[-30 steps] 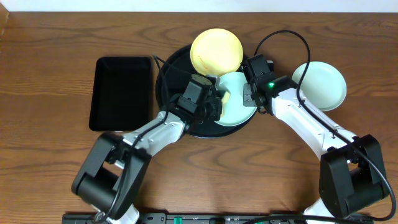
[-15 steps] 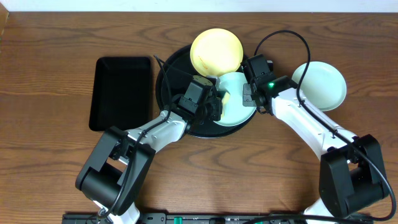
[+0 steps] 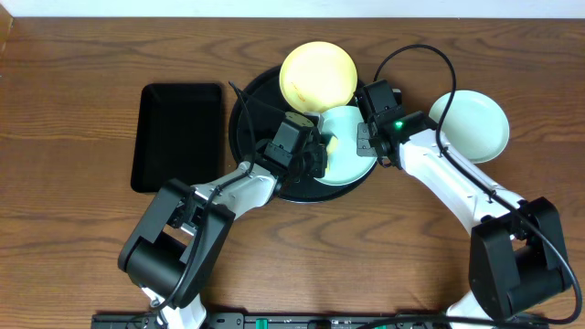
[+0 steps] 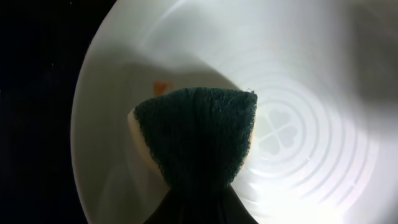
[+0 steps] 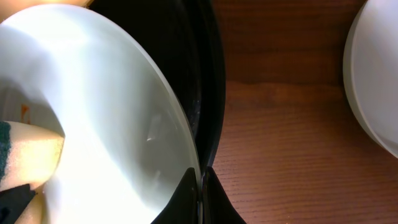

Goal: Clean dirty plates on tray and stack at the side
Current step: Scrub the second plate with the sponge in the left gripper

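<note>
Left tool point(image 3: 320, 153), right plate point(image 5: 200, 185) (both clamped)

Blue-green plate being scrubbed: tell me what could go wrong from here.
1. The right gripper pinches only the thin rim of the blue-green plate; pressure from the sponge might slip it free or tilt it.
2. The orange smear lies just beyond the sponge's edge and could be missed.
3. The yellow plate overhangs the round tray close by; a shifted plate might nudge it.
</note>
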